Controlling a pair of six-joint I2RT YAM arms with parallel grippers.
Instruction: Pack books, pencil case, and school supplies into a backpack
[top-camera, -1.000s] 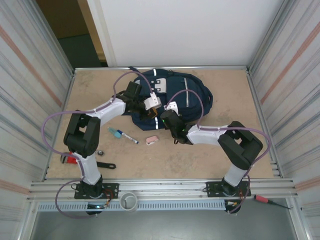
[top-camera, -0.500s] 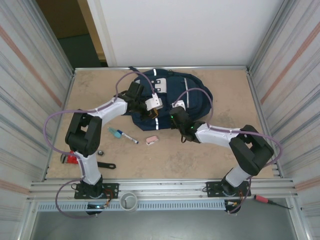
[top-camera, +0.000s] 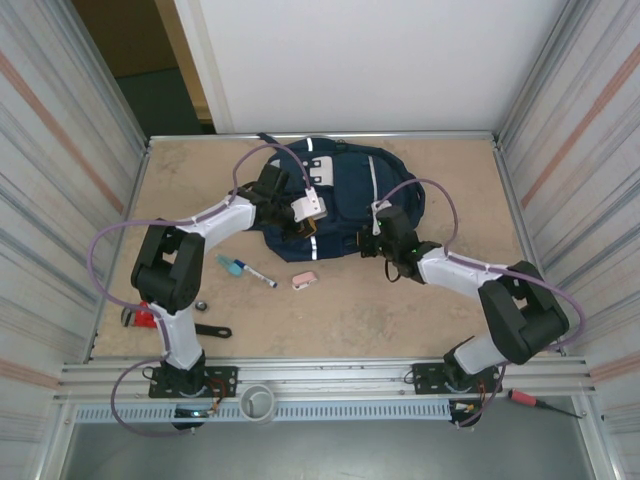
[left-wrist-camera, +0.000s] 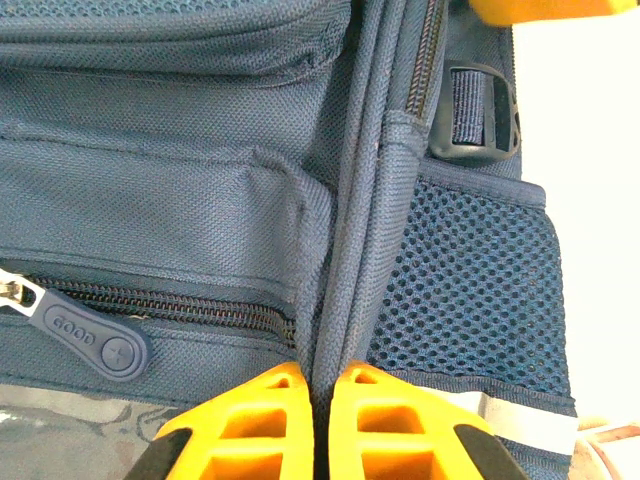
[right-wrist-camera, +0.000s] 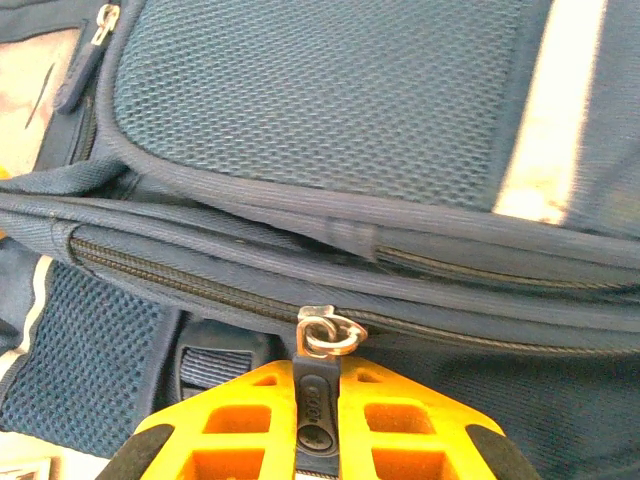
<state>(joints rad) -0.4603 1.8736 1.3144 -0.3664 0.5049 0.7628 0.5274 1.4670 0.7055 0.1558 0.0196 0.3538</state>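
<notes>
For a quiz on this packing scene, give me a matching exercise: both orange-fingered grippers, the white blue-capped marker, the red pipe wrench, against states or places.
1 left gripper
2 right gripper
3 white blue-capped marker
4 red pipe wrench

A shut on black zip pull
B by the wooden table's left edge
C shut on a seam of the navy fabric backpack
D before the backpack

Pairs: 1-C, 2-A, 3-D, 4-B

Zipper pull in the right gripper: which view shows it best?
Right wrist: the dark zipper pull is pinched between the right gripper's fingers, metal ring clear. Top external: gripper at the backpack's edge, pull too small. Left wrist: a different pull.
</notes>
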